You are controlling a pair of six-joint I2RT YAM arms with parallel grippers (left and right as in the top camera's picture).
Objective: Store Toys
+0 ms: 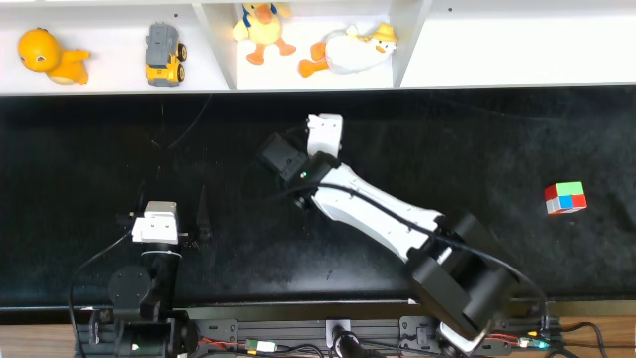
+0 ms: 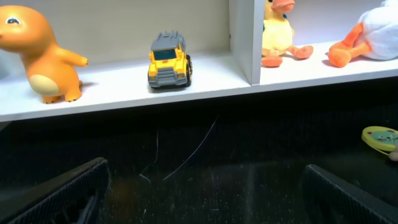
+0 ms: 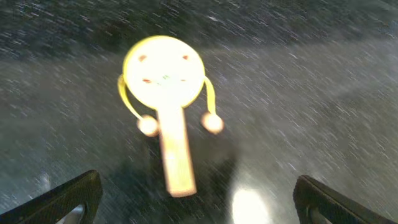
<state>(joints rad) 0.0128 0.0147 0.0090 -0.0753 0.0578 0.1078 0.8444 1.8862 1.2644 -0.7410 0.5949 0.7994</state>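
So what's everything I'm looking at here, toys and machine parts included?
Shelf: one, white, far side.
Table: one, black.
Dinosaur toy: one, orange, left compartment.
Toy truck: one, yellow and grey, left compartment.
Duck plush: one, yellow, middle compartment.
Bird plush: one, white, middle compartment, lying.
Rattle drum: one, yellow, table centre.
Cube: one, multicoloured, table's right.
Left end effector: one, black, open, facing shelf.
Right end effector: one, black, open, over rattle drum.

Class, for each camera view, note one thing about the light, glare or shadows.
Right wrist view: the rattle drum glows washed-out, and a glare patch sits on the black mat near its handle's end. Left wrist view: the yellow truck throws a soft shadow on the white shelf. Top view: the white shelf is far brighter than the black mat.
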